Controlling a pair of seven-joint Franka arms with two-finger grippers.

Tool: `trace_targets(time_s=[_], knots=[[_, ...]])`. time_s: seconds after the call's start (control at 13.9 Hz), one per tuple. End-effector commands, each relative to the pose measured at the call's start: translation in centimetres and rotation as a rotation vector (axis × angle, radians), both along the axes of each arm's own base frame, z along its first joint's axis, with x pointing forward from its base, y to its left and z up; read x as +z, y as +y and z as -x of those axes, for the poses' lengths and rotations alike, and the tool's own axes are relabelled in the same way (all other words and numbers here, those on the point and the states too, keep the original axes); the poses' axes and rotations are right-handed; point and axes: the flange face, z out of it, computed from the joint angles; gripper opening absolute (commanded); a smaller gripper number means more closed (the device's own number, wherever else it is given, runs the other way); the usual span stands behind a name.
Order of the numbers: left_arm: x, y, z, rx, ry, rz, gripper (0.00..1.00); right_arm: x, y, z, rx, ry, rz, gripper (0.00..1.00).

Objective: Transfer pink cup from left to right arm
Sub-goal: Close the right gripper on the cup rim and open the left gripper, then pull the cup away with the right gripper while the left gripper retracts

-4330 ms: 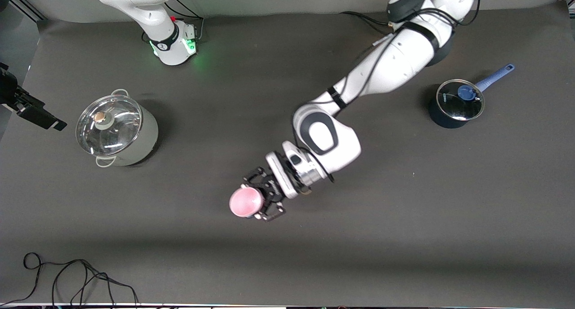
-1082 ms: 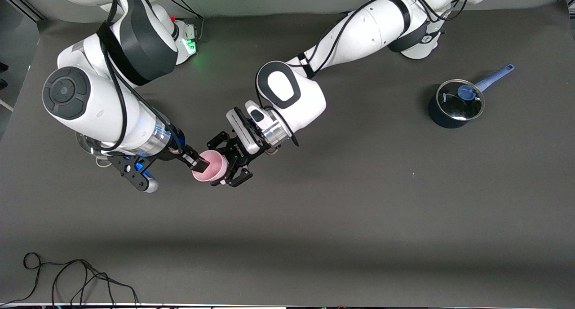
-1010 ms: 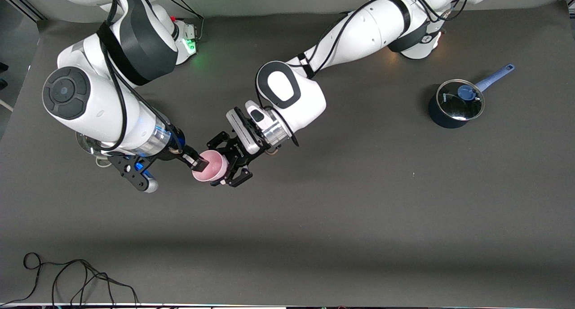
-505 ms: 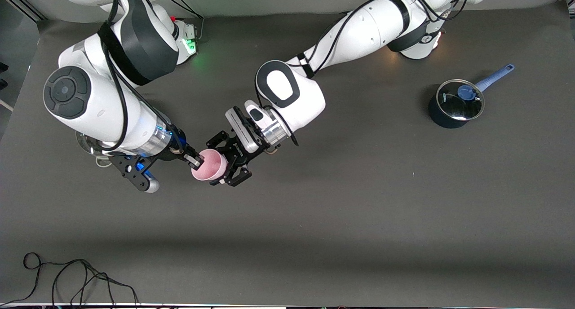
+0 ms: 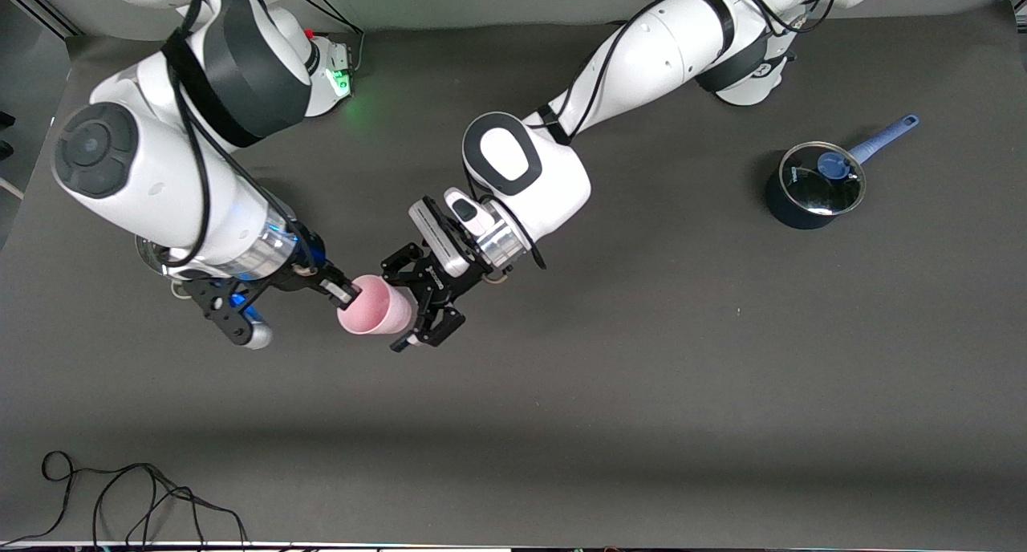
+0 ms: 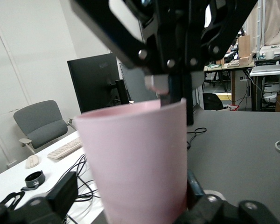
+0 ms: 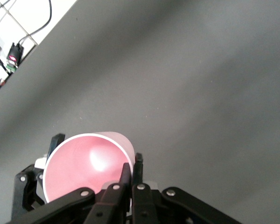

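The pink cup (image 5: pixel 375 305) hangs tilted over the middle of the table, between my two grippers. My right gripper (image 5: pixel 343 293) is shut on the cup's rim, with one finger inside the mouth and one outside, as the right wrist view shows (image 7: pixel 132 170). My left gripper (image 5: pixel 419 302) is open, its fingers spread on either side of the cup's lower half with a gap showing. In the left wrist view the cup (image 6: pixel 135 163) fills the space between the left gripper's fingers (image 6: pixel 60 196), and the right gripper (image 6: pixel 170 88) grips its top edge.
A large steel pot (image 5: pixel 151 255) stands at the right arm's end of the table, mostly hidden under that arm. A small dark saucepan (image 5: pixel 810 187) with a glass lid and blue handle sits at the left arm's end. A black cable (image 5: pixel 136 496) lies near the front edge.
The right gripper has shut on the cup's rim. The left gripper then opened off the cup's body. The cup has shifted slightly toward the right arm's end of the table with the left gripper.
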Motion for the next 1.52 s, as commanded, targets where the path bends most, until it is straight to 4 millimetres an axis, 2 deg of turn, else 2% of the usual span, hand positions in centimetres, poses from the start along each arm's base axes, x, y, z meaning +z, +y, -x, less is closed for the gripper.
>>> trace_targets(time_s=[0.0,0.14,0.22,0.29,0.43,0.51,0.79,0.94,1.15,1.3,1.44], knots=[[1.3,1.5,-1.1,0.043,-0.019,-0.014,1.00,0.7,-1.9,-0.3,-0.003,-0.006,0.060,0.00],[1.6,2.5,-1.9,0.043,-0.045,-0.050,1.00,0.8,-3.3,-1.1,-0.025,-0.037,0.091,0.00],[1.5,4.1,-2.9,0.049,-0.047,-0.073,1.00,0.9,-4.4,-1.5,-0.044,-0.049,0.095,0.00],[2.0,5.5,-3.4,0.047,-0.047,-0.102,1.00,1.1,-6.3,-2.1,-0.054,-0.060,0.105,0.00],[1.6,9.0,-3.9,0.035,-0.032,-0.186,1.00,1.1,-9.7,-3.0,-0.001,-0.070,0.128,0.00],[1.3,10.6,-3.7,0.012,-0.020,-0.222,1.00,1.0,-11.9,-3.5,0.012,-0.072,0.133,0.00],[-0.1,16.1,-1.7,-0.058,0.029,-0.341,1.00,0.5,-23.0,-5.0,0.128,-0.074,0.156,0.00],[-1.5,18.9,-0.4,-0.097,0.060,-0.395,1.00,0.7,-29.9,-5.0,0.185,-0.082,0.166,0.00],[-2.7,23.3,-0.2,-0.179,0.082,-0.442,1.00,0.4,-38.2,-4.1,0.417,-0.095,0.184,0.00],[-3.8,26.1,0.3,-0.207,0.106,-0.475,1.00,0.4,-41.8,-3.4,0.592,-0.106,0.195,0.00],[-4.9,29.3,-0.1,-0.262,0.103,-0.536,1.00,0.4,-43.6,-2.9,0.742,-0.116,0.200,0.00]])
